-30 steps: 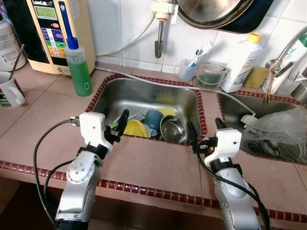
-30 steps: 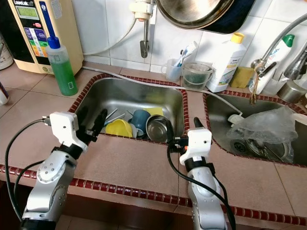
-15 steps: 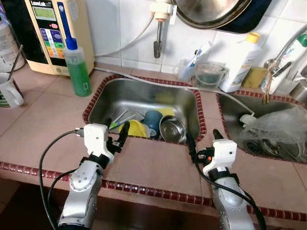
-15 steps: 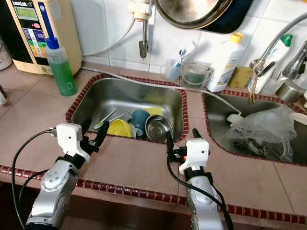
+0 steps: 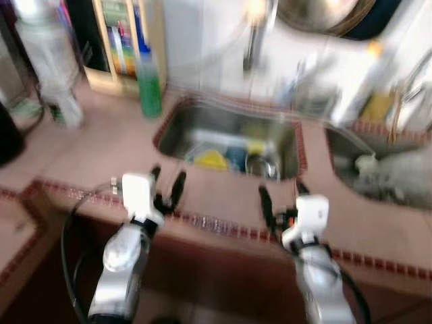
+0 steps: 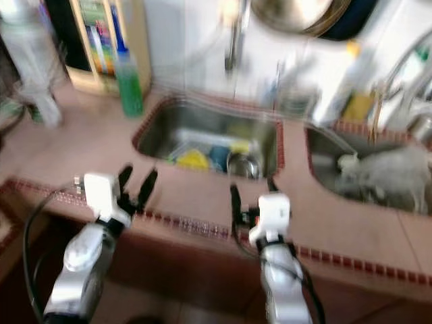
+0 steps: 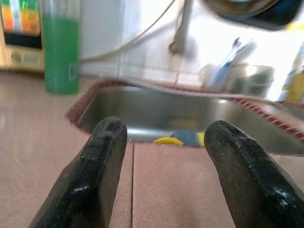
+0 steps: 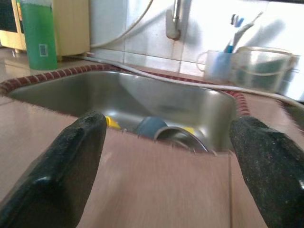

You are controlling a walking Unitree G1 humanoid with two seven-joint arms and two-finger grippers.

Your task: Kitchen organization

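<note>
Both grippers empty, fingers spread wide. Left gripper (image 5: 167,190) hangs over the counter's front edge (image 5: 223,226); right gripper (image 5: 280,202) same, approx. 3 o'clock from it. Neither touches anything.

The dishes to sort sit in the steel sink (image 5: 202,128), at 12 o'clock from the grippers: yellow cup (image 5: 211,159), blue cup (image 5: 237,156), steel bowl (image 5: 258,164) bunched at the near wall. Well apart from both grippers.

Risks, as a guess: head views are blurred, prob. camera motion, so any reach now could misjudge the sink rim and knock fingers on the tile edge. Bowl and cups are packed together; grabbing one may tip the others.

Hard to see: utensils in the sink can't be made out. Green bottle (image 5: 150,84) at 11 o'clock is clear enough; items behind the sink are smears. Second sink (image 5: 351,172) at 2 o'clock holds something pale, unidentifiable.
</note>
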